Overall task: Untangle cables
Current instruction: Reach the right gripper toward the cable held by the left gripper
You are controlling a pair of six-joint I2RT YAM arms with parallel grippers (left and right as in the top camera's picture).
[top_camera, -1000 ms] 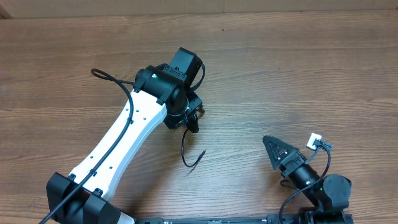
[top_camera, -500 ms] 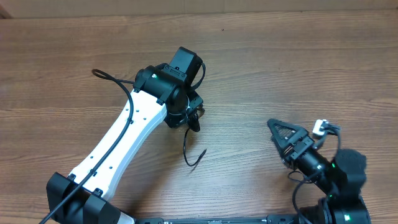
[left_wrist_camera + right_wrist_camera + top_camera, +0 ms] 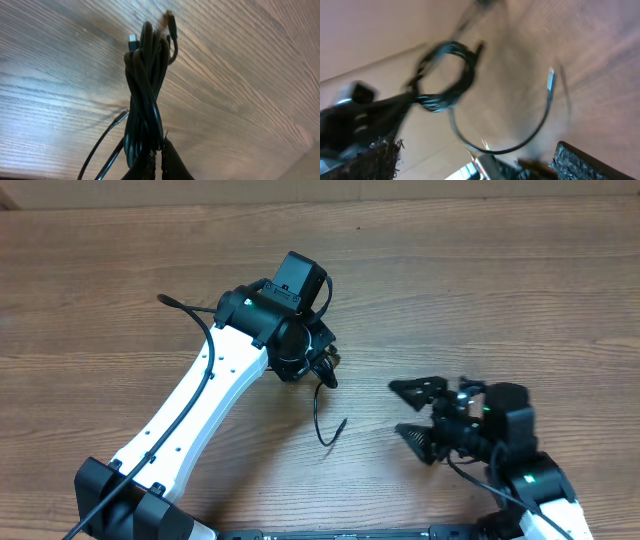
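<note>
- The cables (image 3: 316, 412) are sitting near the middle of the desk (image 3: 520, 280), bunched into one bundle and hanging directly from the left claw (image 3: 320, 367).
- The left claw is clamping tight on the bundle's near end. In the left wrist view its fingertips (image 3: 172, 162) are closing together on the twisted strands (image 3: 145, 90).
- The right claw (image 3: 412, 413) is standing wide and holding nothing. It is lying at 3 o'clock of the cables, near them but apart, with its mouth facing 9 o'clock.
- In the left wrist view the bundle's long axis is running 6 to 12 o'clock.
- Overhead, a loose tail is trailing toward 6 o'clock from the left claw and hooking back, with its plug tip (image 3: 340, 424) pointing to about 1 o'clock.
- Against the earlier frame, the right claw is swinging round from about 11 o'clock to 9 o'clock and drawing closer to the tail. The left claw and bundle are shifting slightly toward 3 o'clock.
</note>
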